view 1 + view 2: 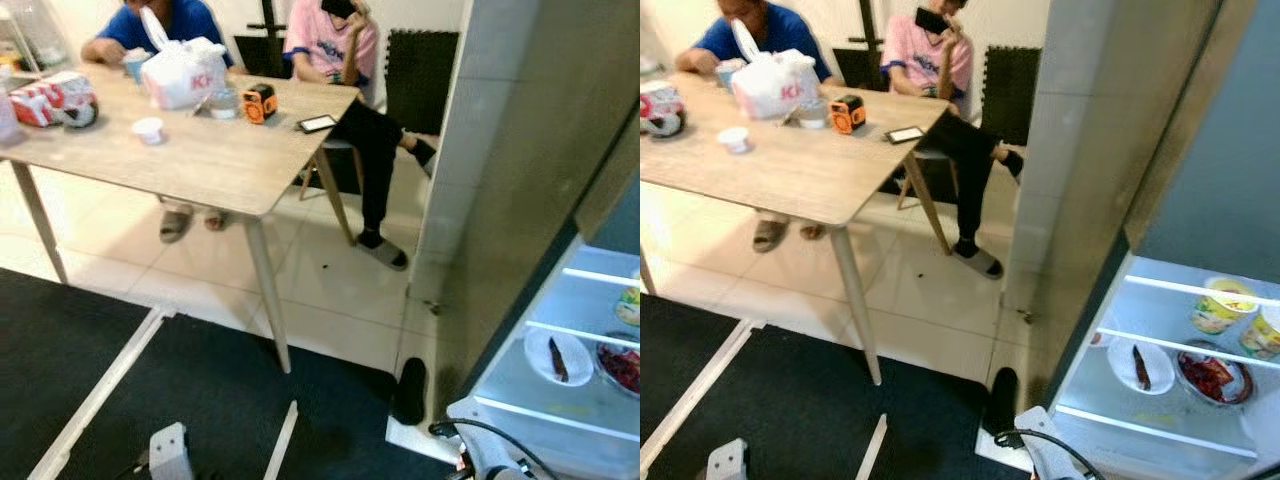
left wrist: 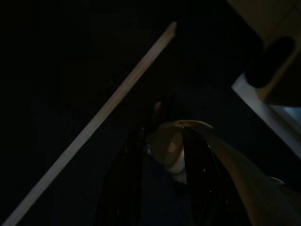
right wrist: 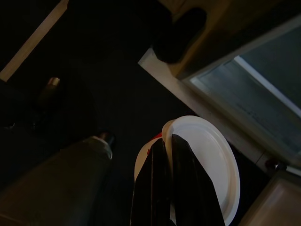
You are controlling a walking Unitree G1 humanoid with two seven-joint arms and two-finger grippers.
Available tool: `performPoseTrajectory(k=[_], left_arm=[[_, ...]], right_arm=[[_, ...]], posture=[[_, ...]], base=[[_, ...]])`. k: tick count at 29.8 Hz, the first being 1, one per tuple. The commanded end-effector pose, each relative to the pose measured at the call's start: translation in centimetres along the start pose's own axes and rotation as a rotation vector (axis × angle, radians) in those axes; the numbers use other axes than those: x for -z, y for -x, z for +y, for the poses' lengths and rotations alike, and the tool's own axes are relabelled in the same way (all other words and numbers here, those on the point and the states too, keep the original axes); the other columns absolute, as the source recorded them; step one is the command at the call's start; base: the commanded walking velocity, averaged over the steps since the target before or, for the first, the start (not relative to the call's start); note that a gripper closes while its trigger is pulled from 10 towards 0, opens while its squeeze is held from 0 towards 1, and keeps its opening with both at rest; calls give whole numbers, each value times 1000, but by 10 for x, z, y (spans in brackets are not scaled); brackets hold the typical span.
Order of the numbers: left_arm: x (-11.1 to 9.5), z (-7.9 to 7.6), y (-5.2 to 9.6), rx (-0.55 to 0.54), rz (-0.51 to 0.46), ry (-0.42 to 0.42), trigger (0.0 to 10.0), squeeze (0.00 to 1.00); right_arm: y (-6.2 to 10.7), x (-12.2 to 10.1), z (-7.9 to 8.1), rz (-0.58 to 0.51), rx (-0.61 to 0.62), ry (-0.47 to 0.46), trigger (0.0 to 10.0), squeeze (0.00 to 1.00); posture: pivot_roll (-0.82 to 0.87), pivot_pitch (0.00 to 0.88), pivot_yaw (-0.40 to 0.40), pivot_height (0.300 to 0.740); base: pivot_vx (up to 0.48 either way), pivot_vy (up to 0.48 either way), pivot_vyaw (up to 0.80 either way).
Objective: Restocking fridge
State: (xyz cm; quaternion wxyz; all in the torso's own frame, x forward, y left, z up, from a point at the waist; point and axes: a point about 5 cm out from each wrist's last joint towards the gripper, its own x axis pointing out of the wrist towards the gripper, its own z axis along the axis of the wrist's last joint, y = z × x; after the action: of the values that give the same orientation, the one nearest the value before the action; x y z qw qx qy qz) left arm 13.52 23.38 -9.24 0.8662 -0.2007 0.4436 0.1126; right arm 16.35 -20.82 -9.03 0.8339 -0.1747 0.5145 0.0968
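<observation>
My right gripper (image 3: 168, 137) is shut on the rim of a white tub (image 3: 211, 160), held low over the dark mat beside the open fridge (image 1: 1160, 420). Inside the lit fridge, one glass shelf carries a small white plate with a dark piece on it (image 1: 1140, 365) and a bowl of red food (image 1: 1212, 378). Two yellow-green cups (image 1: 1218, 305) stand on the shelf above. My left gripper (image 2: 162, 155) hangs in the dark over the mat, fingers apart with nothing between them.
A wooden table (image 1: 200, 165) holds a white bag (image 1: 185, 72), an orange gadget (image 1: 260, 102) and a phone (image 1: 317, 123). Two people (image 1: 340, 40) sit behind it. A black slipper (image 1: 408, 390) lies by the fridge corner. White bars (image 1: 95, 395) cross the mat.
</observation>
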Motion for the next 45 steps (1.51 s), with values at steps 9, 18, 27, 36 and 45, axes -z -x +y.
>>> performPoseTrajectory(k=[9,18,27,36,45], left_arm=[[4,1,1,-2,16,16,10000,0],[5,0,1,1,18,20,10000,0],[4,0,0,-16,10,26,10000,0],[4,-4,-1,23,17,19,10000,0],[-8,-11,-5,60,-6,-23,10000,0]], right_arm=[[0,0,0,1,7,29,10000,0],[0,2,-1,4,13,27,10000,0],[0,-2,-3,-15,25,33,10000,0],[0,-44,-17,-164,93,55,10000,0],[3,-82,-27,-266,141,83,10000,0]], posture=[[-13,0,9,740],[-19,0,11,740],[-19,0,11,740],[-20,0,13,740],[-16,0,14,740]], base=[[0,-417,0],[0,-404,0],[0,0,0],[0,0,0],[0,0,0]])
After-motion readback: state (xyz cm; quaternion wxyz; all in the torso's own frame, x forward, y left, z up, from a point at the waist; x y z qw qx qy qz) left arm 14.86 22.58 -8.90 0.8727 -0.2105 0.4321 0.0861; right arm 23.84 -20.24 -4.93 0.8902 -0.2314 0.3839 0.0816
